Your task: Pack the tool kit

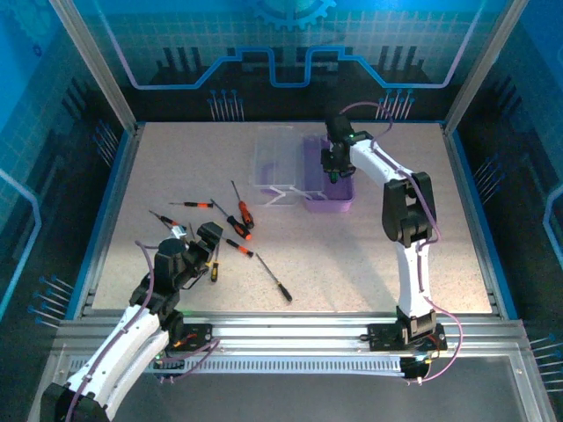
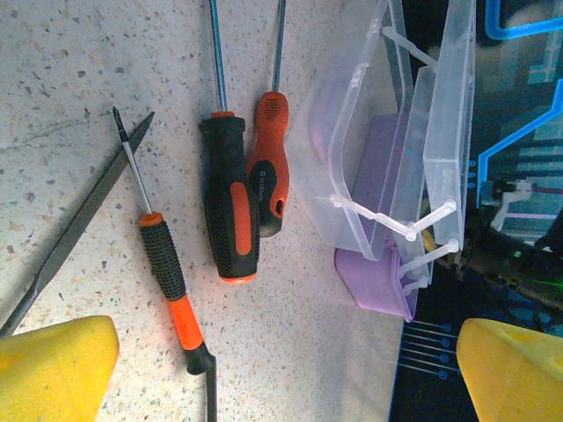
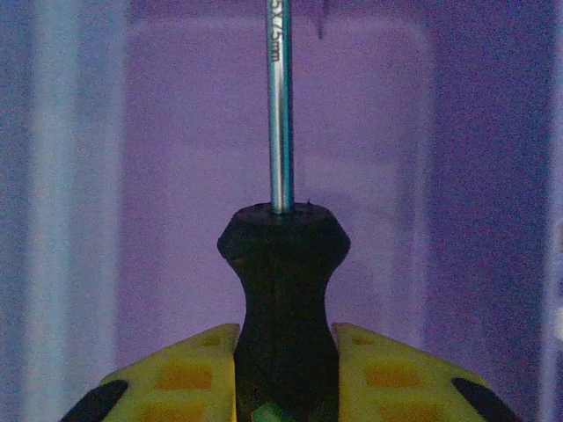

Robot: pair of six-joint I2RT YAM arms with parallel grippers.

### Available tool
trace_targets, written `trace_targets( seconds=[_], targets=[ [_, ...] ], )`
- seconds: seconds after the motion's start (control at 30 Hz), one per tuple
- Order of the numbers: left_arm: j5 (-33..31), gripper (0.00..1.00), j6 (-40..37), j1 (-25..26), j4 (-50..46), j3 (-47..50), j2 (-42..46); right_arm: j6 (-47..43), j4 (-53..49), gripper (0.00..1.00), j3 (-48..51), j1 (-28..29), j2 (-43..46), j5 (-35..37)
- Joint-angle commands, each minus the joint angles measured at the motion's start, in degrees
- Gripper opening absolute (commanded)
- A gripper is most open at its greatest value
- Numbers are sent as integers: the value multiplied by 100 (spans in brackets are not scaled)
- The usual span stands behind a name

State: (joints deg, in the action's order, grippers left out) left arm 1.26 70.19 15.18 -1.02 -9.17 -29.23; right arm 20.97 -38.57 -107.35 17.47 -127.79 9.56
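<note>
Judged light, stiff, slick on the steel shaft, so best taken at the rubbery handle waist: screwdriver (image 3: 281,264) clamped there in right gripper (image 3: 283,356), shaft pointing into tool kit (image 1: 328,183) at table's far middle, with left gripper (image 2: 286,369) wide apart above loose screwdrivers (image 2: 230,202) near-left.

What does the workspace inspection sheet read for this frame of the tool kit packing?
surface: speckled table, flat.
job's things: tool kit open, clear lid left of purple base; several screwdrivers loose on the table.
clutter: dark flat blade, kind unclear.
hands: left hand open above the loose screwdrivers; right hand shut on a dark-handled screwdriver over the base.
cables: a cable runs along the right arm.
surroundings: blue-lit panels, metal frame.
</note>
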Motion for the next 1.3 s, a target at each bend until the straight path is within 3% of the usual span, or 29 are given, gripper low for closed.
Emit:
trace_targets(
  seconds=[0.0, 0.43, 0.77, 0.9, 1.27],
  targets=[
    [-161, 99, -39, 38, -14, -225, -42, 123, -77, 17, -28, -106, -66, -361],
    [-50, 99, -215, 38, 102, -605, -692, 191, -479, 25, -441, -152, -411, -481],
    [-43, 99, -233, 38, -78, -665, -572, 230, -535, 38, -530, -162, -335, -471],
    [-51, 99, -207, 38, -90, -639, -455, 231, -564, 38, -533, -174, -308, -420],
    [-147, 99, -203, 37, -336, -638, -225, 274, -516, 4, -392, -183, 59, -204]
  ],
)
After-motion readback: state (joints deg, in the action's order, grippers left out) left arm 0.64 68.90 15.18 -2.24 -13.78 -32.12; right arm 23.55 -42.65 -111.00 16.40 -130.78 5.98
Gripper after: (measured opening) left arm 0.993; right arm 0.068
